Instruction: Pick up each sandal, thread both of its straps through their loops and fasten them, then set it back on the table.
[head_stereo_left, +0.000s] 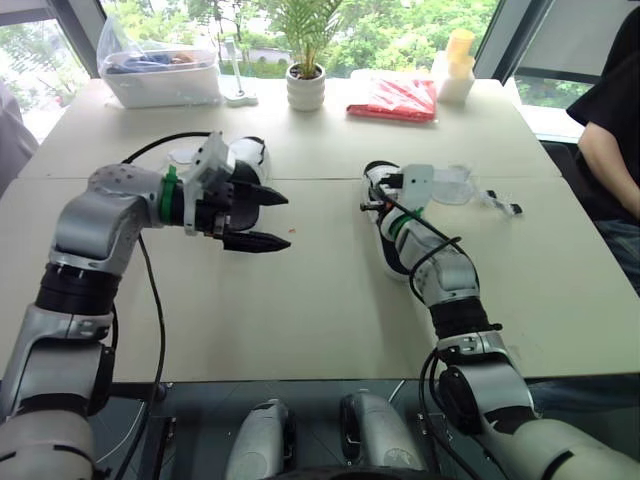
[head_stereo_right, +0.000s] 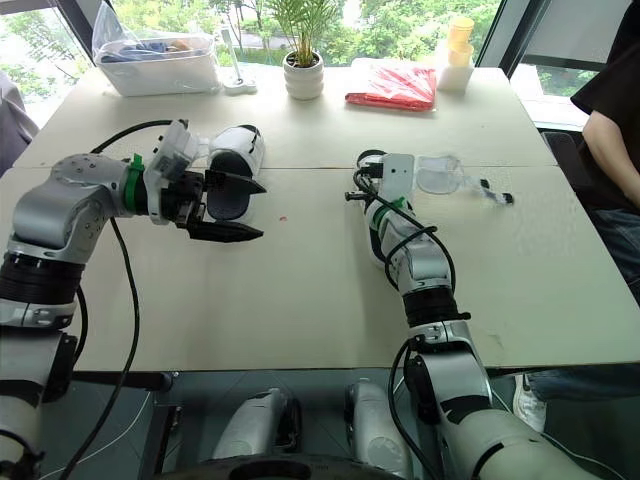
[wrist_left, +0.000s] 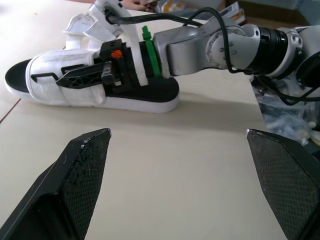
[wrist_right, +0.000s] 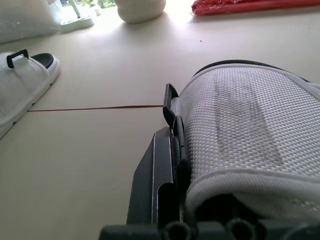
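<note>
While the right claw (head_stereo_left: 368, 205) looks clamped on the white woven strap (wrist_right: 240, 135) of the white, black-soled sandal (wrist_left: 145, 102) lying on the pale surface (head_stereo_left: 300, 320), threading seems barely begun. The left claw (head_stereo_left: 283, 221), spread apart, hovers nearby; next it probably needs to steady the sandal.

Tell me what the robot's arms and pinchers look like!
The left arm and right arm are shiny silver-grey shells with black joints. Black cables loop along them. Each wrist wears a green band beside a white bracket. The left gripper has two black pointed fingers with bumpy, gridded pads.
</note>
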